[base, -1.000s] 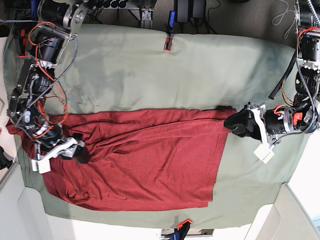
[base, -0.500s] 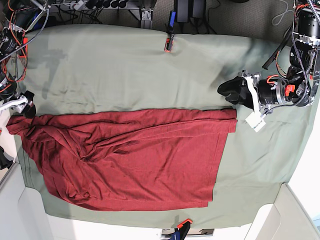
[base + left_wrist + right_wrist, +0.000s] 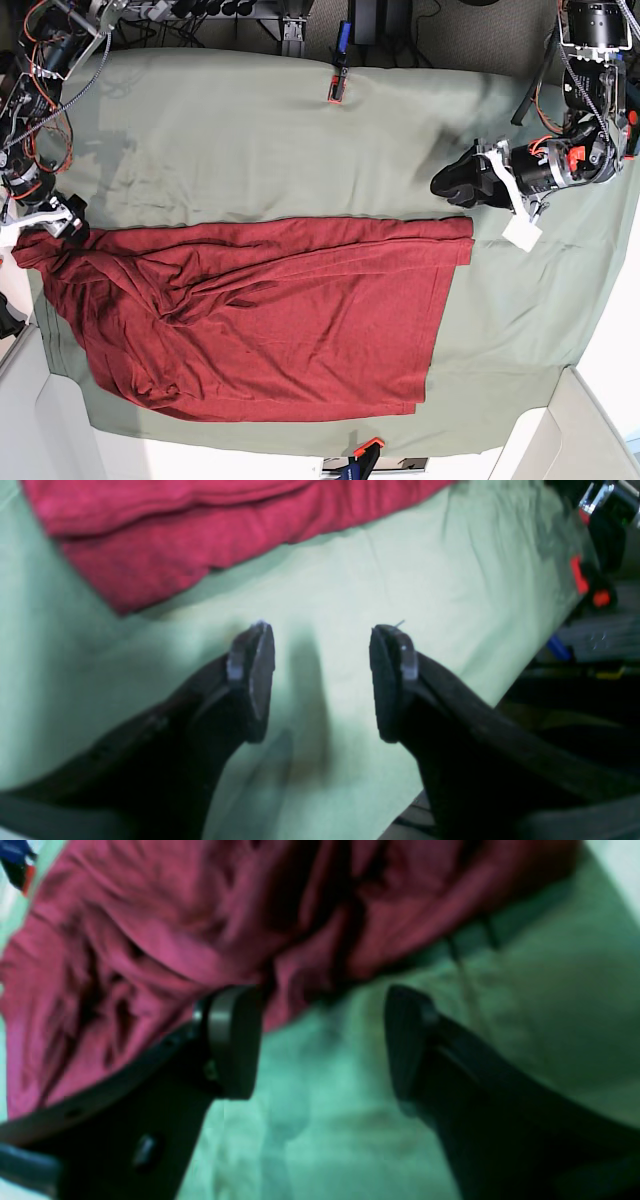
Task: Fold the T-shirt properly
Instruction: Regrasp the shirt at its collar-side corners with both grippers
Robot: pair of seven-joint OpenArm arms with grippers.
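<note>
The T-shirt [image 3: 260, 315] lay spread across the near half of the green cloth [image 3: 270, 140] covering the counter, already doubled over once, with a straight folded edge along its top and a rumpled, creased mass toward the right arm's side. The left gripper [image 3: 452, 185] hung over bare cloth just beside the shirt's corner [image 3: 120, 595], its jaws spread and holding nothing. The right gripper [image 3: 322, 1040] hovered at the opposite, wrinkled end, jaws likewise spread and empty, the fabric edge just ahead of its fingers [image 3: 232, 1040]. The thin knit looked light, limp and prone to bunching; it would likely sag and drag if lifted by one point. The hemmed corners at either end seemed the soundest places to pinch.
</note>
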